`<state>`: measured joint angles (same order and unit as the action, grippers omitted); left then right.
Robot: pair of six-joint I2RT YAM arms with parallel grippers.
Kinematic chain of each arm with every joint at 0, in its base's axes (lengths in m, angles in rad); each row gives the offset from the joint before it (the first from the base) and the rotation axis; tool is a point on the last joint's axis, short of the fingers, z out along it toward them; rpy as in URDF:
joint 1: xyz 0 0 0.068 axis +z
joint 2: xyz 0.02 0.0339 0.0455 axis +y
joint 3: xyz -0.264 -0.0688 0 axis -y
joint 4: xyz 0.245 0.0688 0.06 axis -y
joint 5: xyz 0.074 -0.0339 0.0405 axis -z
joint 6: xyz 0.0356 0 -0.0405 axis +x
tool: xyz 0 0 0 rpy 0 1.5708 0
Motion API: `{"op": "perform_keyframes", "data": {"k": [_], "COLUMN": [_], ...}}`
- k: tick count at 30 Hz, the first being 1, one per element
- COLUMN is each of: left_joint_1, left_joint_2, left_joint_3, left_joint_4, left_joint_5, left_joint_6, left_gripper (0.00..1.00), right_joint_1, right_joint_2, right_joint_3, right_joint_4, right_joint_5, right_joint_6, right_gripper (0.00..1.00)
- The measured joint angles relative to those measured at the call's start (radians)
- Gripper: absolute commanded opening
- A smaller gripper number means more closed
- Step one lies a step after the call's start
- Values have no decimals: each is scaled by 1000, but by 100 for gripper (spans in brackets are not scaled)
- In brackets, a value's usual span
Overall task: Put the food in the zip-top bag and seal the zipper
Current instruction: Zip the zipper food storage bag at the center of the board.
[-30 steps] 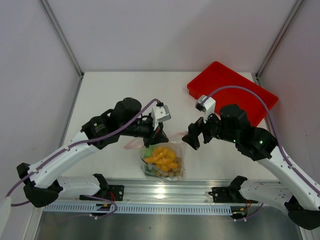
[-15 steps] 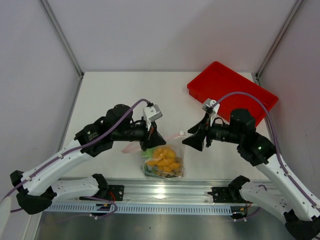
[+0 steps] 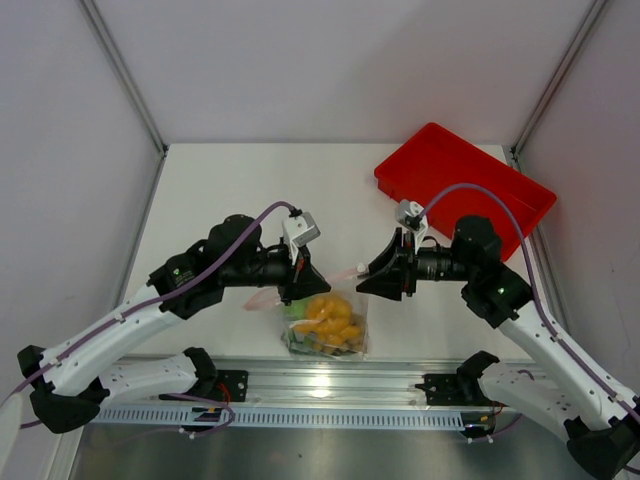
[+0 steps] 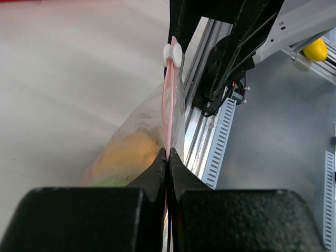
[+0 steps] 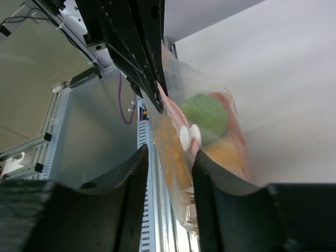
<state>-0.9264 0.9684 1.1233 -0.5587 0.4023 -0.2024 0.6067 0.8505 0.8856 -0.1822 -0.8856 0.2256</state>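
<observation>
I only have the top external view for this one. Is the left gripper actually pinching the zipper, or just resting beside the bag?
Observer: Pinching. In the left wrist view the left gripper is shut on the pink zipper partway along the mouth.
Operator: And the other arm, has it taken hold of anything?
Observer: Not that I can see. In the right wrist view the right gripper stands open, the zipper's white slider between its jaws.
Operator: Anything sitting close to the mouth inside?
Observer: A green piece of food lies inside the zip-top bag toward its left side, away from the slider; whether it touches the zipper I cannot tell.
</observation>
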Motion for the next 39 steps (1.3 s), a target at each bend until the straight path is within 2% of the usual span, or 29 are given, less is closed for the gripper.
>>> {"op": "perform_keyframes", "data": {"k": [2, 8, 10, 15, 21, 35, 36, 39], "left_joint_1": [0, 0, 0, 0, 0, 0, 0, 0], "left_joint_2": [0, -5, -11, -33, -50, -122, -124, -135], "left_joint_3": [-2, -12, -19, -38, -48, -68, -69, -77], "left_joint_4": [3, 11, 12, 18, 12, 6, 6, 10], "left_joint_5": [0, -8, -10, -11, -10, -11, -11, -13], "left_joint_6": [0, 0, 0, -8, -18, -33, -34, -34], "left_gripper": [1, 1, 1, 1, 1, 2, 3, 18], "right_joint_1": [0, -2, -2, 7, 64, 172, 178, 188], "right_joint_2": [9, 36, 36, 39, 65, 13, 8, -5], "right_joint_3": [-3, -23, -31, -56, -66, -69, -74, -87], "right_joint_4": [24, 69, 81, 128, 153, 174, 177, 189], "right_joint_5": [-19, -53, -56, -59, -28, 256, 269, 281], "right_joint_6": [10, 33, 39, 72, 97, 200, 200, 200], "right_gripper": [30, 30, 19, 0, 0, 0, 0, 0]}}
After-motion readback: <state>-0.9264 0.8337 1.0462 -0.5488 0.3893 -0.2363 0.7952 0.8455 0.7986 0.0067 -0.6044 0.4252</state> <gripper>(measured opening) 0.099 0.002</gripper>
